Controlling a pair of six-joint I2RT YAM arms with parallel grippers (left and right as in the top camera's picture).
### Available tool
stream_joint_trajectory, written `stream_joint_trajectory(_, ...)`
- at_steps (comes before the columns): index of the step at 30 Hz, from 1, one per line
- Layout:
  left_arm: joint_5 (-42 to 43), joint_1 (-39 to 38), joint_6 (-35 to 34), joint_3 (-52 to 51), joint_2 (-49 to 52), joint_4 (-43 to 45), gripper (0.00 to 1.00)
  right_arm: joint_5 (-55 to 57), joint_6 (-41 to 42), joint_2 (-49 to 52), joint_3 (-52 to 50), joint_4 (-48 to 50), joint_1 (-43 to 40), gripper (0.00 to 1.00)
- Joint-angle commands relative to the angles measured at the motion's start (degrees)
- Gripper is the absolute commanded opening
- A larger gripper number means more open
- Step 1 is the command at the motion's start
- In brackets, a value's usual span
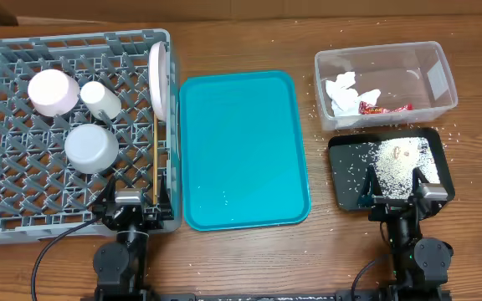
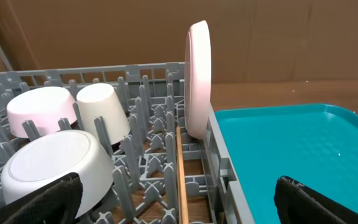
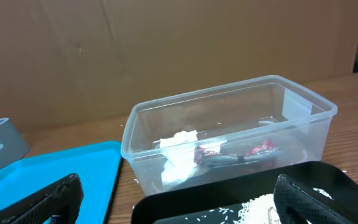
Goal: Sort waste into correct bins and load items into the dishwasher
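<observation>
The grey dishwasher rack [image 1: 7, 167] holds an upturned pink dish [image 1: 53, 91], a white cup [image 1: 100, 98], an upturned pale bowl [image 1: 90, 148], a white plate [image 1: 158, 79] standing on edge and chopsticks [image 1: 156, 159] lying flat. My left gripper [image 1: 130, 201] hangs open at the rack's near edge, over the chopsticks [image 2: 182, 180], with the bowl [image 2: 61, 165] beside its left finger. The clear tub [image 1: 385, 84] contains tissue [image 1: 341, 90] and a red wrapper [image 1: 373, 107]. Rice [image 1: 400, 159] lies in the black tray [image 1: 341, 180]. My right gripper [image 1: 400, 194] is open at that tray's near edge, holding nothing.
A large teal tray [image 1: 241, 150] lies between the rack and the bins, with a few specks on it. Loose rice grains are scattered on the wooden table [image 1: 316, 113] around the tub and the black tray. Brown cardboard backs the scene in both wrist views.
</observation>
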Motion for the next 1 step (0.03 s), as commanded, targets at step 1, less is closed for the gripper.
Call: stream_joint_trajectory(1, 0.9, 0.3, -0.8, -0.2, -0.7, 0.1, 1.00, 0.3, -0.2, -0.6, -0.6, 0.4, -0.2, 1.00)
